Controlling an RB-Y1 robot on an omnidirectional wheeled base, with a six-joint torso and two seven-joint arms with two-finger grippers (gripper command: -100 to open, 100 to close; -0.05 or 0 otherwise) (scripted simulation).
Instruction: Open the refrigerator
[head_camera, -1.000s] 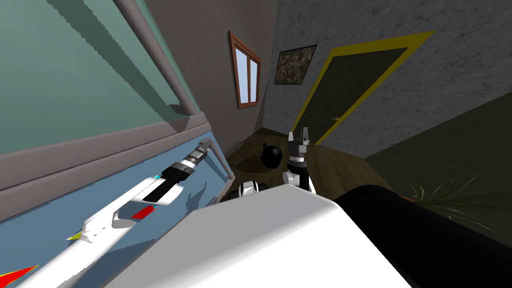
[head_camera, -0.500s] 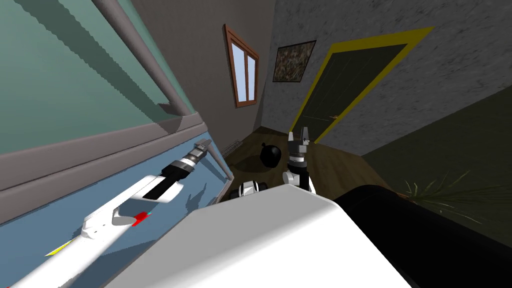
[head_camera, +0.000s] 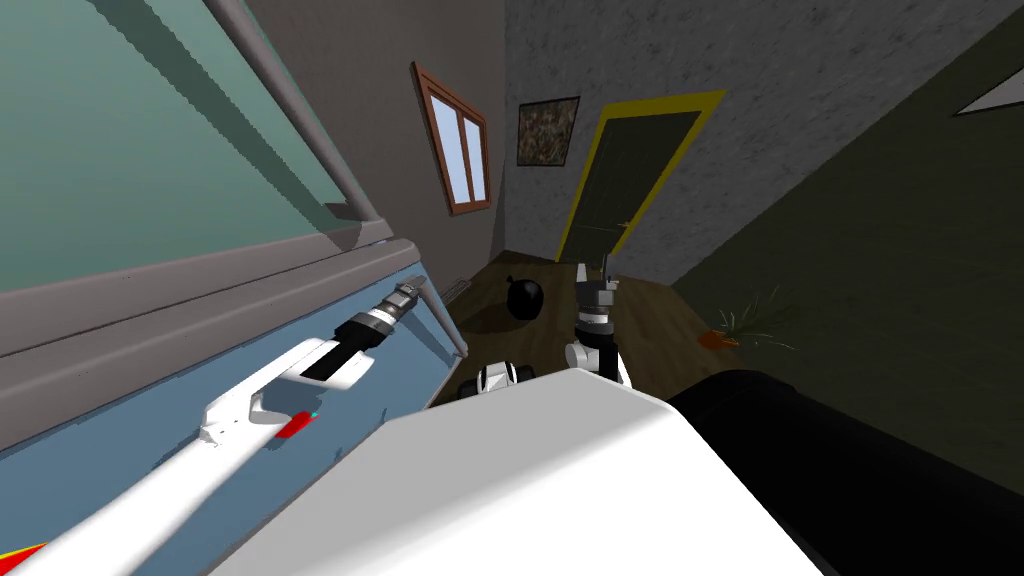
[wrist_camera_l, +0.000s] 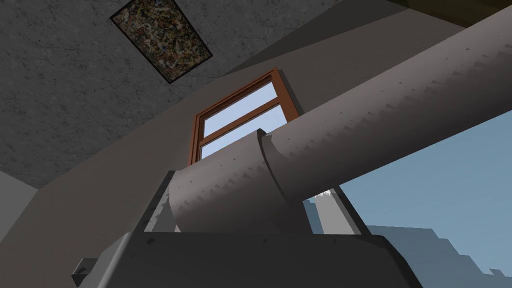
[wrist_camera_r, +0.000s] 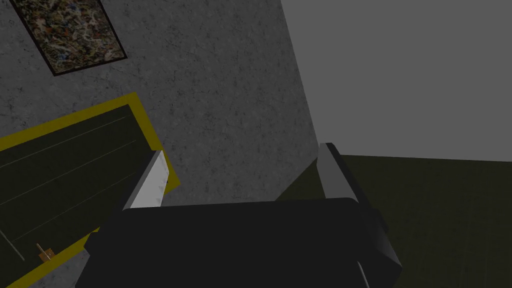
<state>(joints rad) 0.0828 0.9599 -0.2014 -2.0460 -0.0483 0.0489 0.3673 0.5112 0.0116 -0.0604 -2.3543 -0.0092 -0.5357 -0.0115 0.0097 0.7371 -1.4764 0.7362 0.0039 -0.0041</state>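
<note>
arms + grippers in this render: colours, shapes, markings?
Left arm: white forearm shell, black band, red patch with a cyan speck, ribbed grey wrist. Right arm: white with dark joints, grey wrist. Left gripper and right gripper: dark box body, two thin light grey blade fingers each.

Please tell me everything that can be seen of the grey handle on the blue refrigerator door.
The handle is a thick, round bar, plain grey with a matt look. It runs along the edge of the blue door, standing off it, and bends at one end to meet the door. The left pincer is shut on it close to that bend, with a finger pressing on each side. Nothing else touches it.
</note>
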